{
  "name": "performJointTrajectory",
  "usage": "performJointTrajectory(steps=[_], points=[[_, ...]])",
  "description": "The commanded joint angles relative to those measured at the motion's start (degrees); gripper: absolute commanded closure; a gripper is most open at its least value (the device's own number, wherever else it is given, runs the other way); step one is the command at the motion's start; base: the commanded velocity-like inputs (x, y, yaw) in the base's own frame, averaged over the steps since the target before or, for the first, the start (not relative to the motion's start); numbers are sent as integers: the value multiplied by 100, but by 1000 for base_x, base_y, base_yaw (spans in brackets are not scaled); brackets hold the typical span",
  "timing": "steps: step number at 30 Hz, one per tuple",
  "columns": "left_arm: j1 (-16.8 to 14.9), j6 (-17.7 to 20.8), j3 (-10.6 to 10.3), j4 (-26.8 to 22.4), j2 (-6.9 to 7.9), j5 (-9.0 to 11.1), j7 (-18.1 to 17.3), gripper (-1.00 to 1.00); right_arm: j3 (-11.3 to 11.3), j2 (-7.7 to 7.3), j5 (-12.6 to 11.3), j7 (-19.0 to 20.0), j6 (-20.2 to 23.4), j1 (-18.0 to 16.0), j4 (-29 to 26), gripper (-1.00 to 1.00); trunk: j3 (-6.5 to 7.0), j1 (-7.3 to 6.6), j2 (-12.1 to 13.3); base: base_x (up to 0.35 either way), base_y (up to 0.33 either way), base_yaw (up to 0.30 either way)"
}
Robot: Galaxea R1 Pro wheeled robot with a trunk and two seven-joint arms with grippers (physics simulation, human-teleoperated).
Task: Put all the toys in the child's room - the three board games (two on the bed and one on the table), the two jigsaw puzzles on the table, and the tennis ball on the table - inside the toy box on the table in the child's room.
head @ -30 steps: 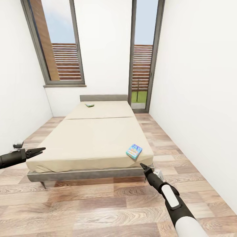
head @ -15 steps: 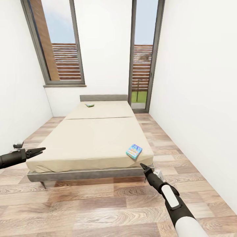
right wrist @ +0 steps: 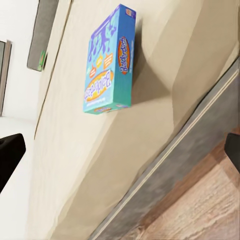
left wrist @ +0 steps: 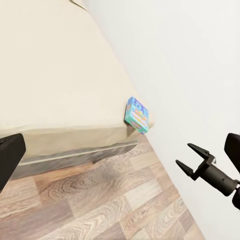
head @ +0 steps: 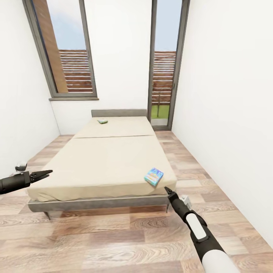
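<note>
A broad beige bed (head: 106, 159) with a grey frame stands ahead. A small blue board game box (head: 154, 176) lies near its front right corner, also seen in the left wrist view (left wrist: 137, 115) and close up in the right wrist view (right wrist: 110, 62). A green-edged board game box (head: 102, 121) lies far back by the headboard (right wrist: 42, 59). My right gripper (head: 168, 190) hovers open just below and right of the blue box, off the bed's corner (left wrist: 185, 155). My left gripper (head: 48, 173) is open at the bed's front left edge, holding nothing. The table and toy box are out of view.
White walls close in on both sides of the bed. A tall window (head: 64, 49) and a glass door (head: 165, 64) are at the far wall. Wood plank floor (head: 113, 242) runs in front of the bed and along its right side.
The whole view has shifted slightly, so the camera has moved a little nearer the bed. The right gripper sits a touch closer to the bed corner. Nothing was grasped.
</note>
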Motion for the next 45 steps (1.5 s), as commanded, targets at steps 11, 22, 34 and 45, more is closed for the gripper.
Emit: performJointTrajectory(steps=[11,22,34,45], points=[[-4,60,0,0,1,4,-18,-100,-36,-29,-49,331,-37,64,47,-100,-6,1,-2,82,-50,0],[-4,60,0,0,1,4,-18,-100,-45,-8,-24,851,-71,72,398,-100,-6,1,-2,5,-3,0],[-4,60,0,0,1,4,-18,-100,-80,46,-102,848,-151,74,487,-100,-6,1,-2,0,0,0],[-4,60,0,0,1,4,-18,-100,-170,62,-1212,919,-43,74,778,-100,-6,1,-2,0,0,0]])
